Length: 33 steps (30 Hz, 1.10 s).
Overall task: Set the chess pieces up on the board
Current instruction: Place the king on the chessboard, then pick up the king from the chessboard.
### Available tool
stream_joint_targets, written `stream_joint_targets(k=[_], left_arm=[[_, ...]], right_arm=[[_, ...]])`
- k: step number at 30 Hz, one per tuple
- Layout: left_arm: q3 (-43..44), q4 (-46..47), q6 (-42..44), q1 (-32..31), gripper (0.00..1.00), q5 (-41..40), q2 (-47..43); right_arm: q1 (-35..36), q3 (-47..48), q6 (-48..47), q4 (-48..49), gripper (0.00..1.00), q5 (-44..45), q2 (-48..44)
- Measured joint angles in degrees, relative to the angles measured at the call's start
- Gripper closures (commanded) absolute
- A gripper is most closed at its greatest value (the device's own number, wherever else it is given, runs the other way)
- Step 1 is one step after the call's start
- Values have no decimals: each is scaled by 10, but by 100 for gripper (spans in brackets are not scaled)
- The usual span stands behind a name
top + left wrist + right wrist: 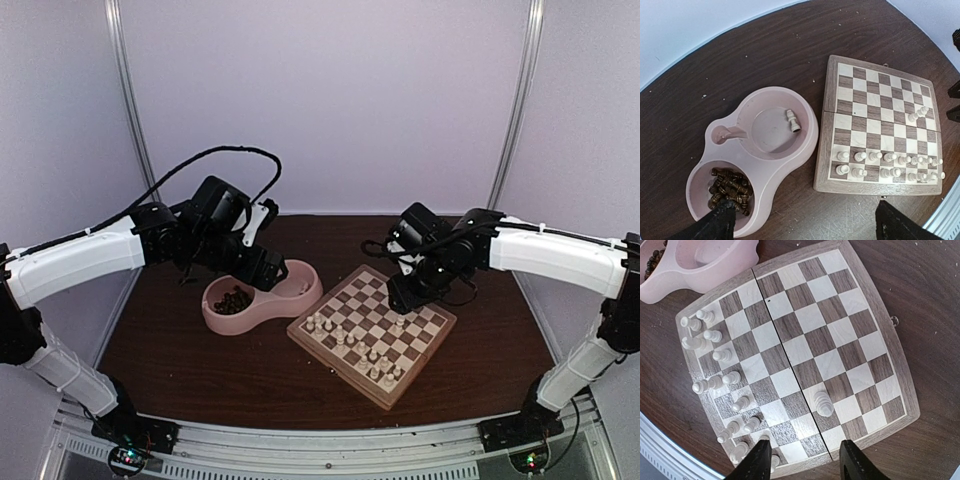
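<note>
A lone piece stands on the board [810, 315] under the right gripper [807, 460], part open, empty, so a nudge could topple it; left gripper [809, 224] wide open, empty

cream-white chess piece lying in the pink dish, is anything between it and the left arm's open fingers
Nothing visible. The cream-white chess piece lies alone on its side in one bowl of the pink double-bowl dish, near its wall. The dark brown chess pieces lie in the other bowl, by the left fingers.
</note>
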Motion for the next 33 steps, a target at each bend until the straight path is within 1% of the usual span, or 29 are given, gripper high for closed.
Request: stream_joint_targets(k=[10, 13, 20, 27, 33], left_arm=[[0, -12, -2, 0, 2, 20, 0], [0, -12, -2, 0, 2, 21, 0], [0, -12, -2, 0, 2, 28, 7], [2, -18, -1, 0, 2, 30, 22], [17, -27, 4, 0, 2, 29, 27]], right_arm=[[-13, 7, -13, -21, 59, -14, 60], [-18, 6, -18, -16, 62, -16, 64], [-32, 6, -23, -3, 65, -23, 80], [-35, 6, -25, 1, 72, -30, 99], [-37, 6, -31, 6, 73, -30, 108]])
